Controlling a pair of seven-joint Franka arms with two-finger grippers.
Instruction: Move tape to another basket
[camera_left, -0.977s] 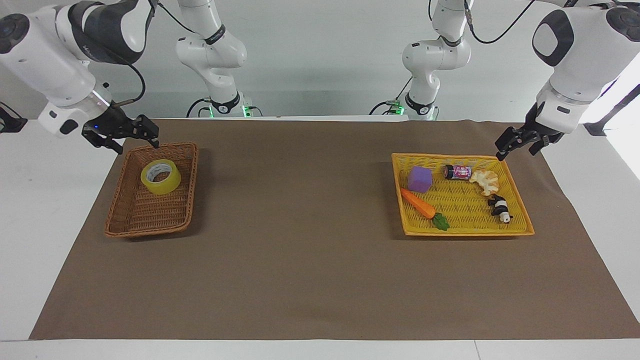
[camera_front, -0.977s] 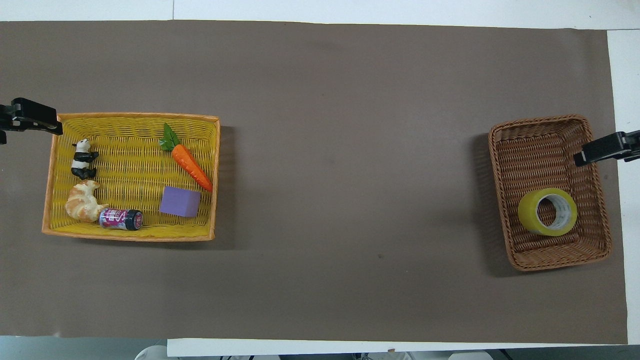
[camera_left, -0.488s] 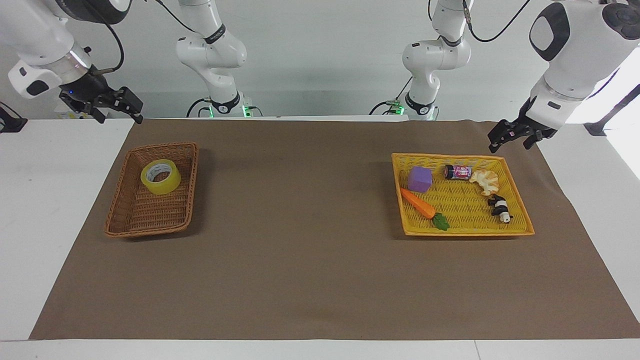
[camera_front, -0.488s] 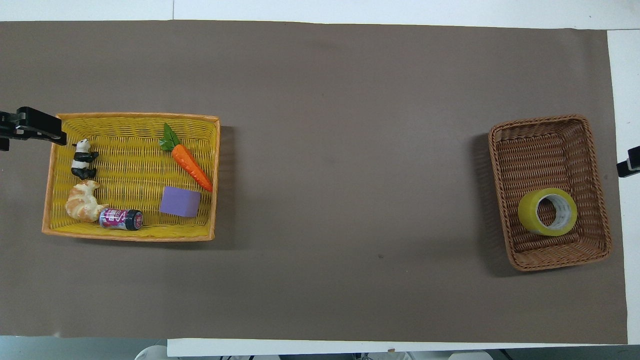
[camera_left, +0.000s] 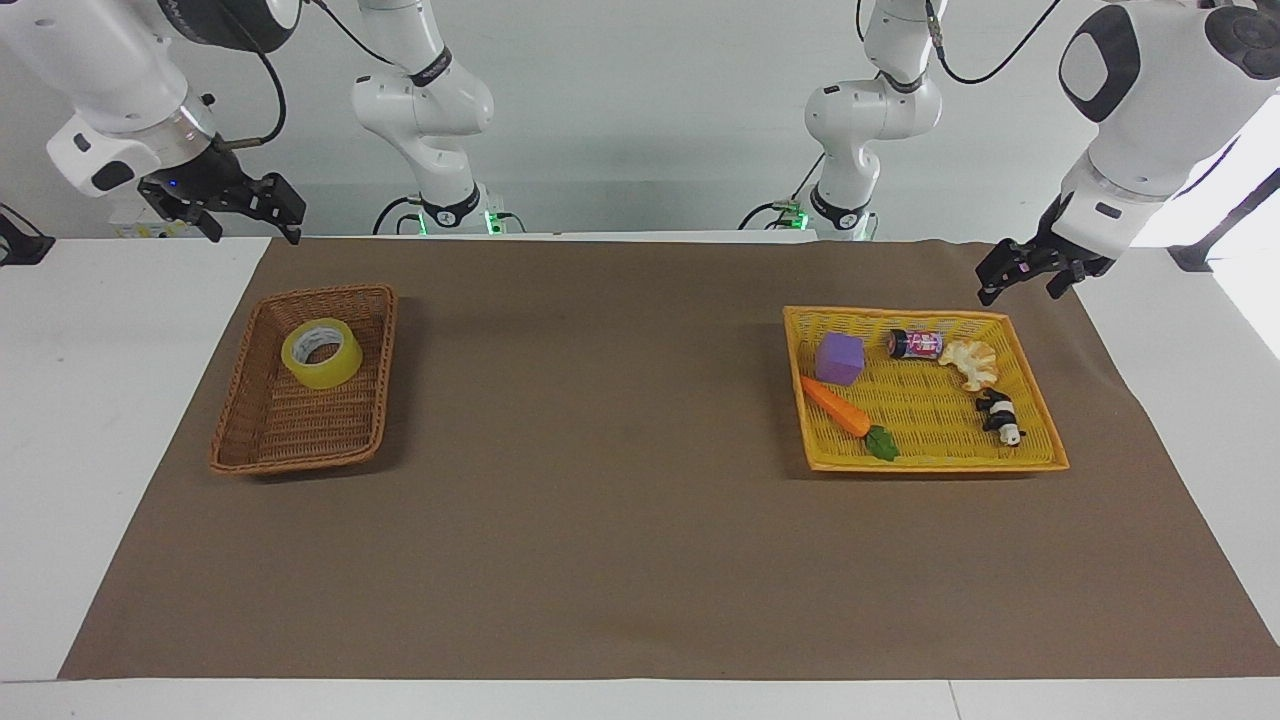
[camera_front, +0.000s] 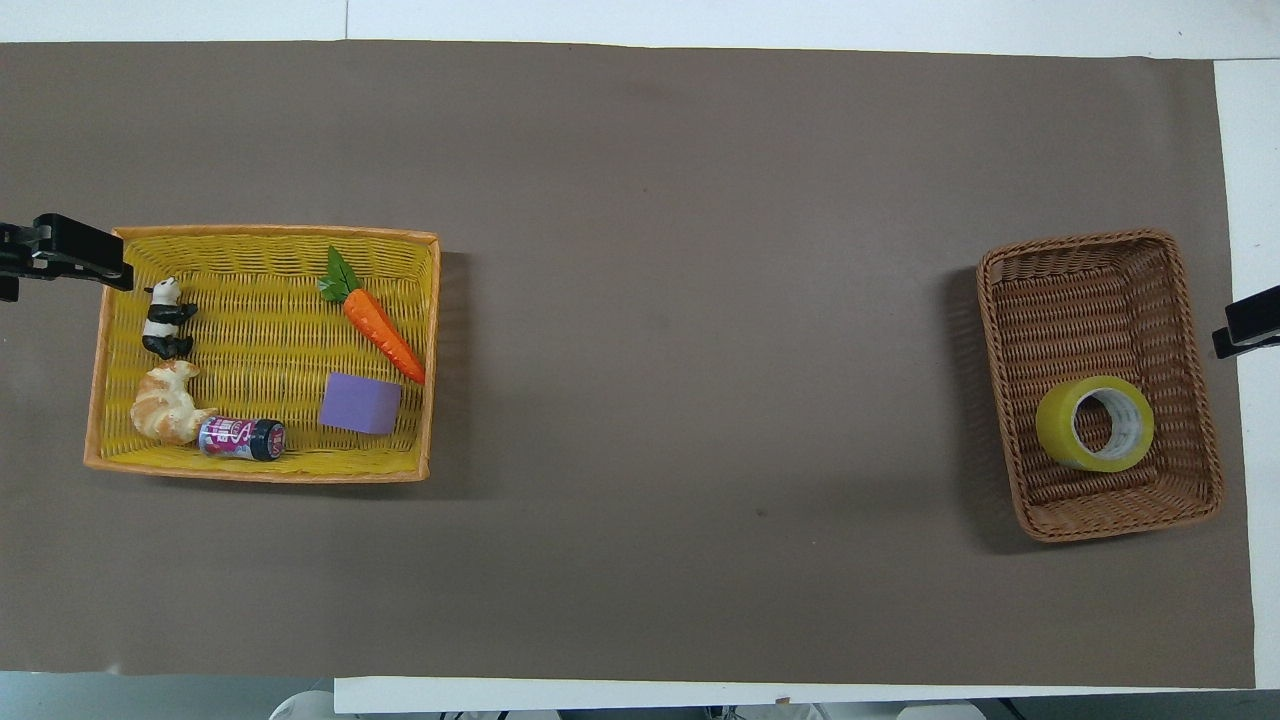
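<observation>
The yellow tape (camera_left: 321, 353) lies flat in the brown wicker basket (camera_left: 232, 400), at the end of it nearer to the robots; it also shows in the overhead view (camera_front: 1094, 424) inside the basket (camera_front: 1000, 350). My right gripper (camera_left: 252, 222) is open and empty, raised over the table's edge at the robots' end, apart from the basket; one of its fingers (camera_front: 1245, 330) shows at the overhead view's edge. My left gripper (camera_left: 1022, 282) is open and empty, raised beside the yellow-orange basket's corner nearest the robots.
The yellow-orange tray basket (camera_left: 935, 462) toward the left arm's end holds a purple block (camera_left: 838, 358), a carrot (camera_left: 840, 410), a can (camera_left: 916, 344), a croissant (camera_left: 970, 362) and a panda figure (camera_left: 1000, 415). A brown mat (camera_left: 600, 450) covers the table.
My right gripper rose from over the brown basket's rim and drew back toward the robots, then came slightly inward. The tape stayed in the basket. My left gripper rose a little.
</observation>
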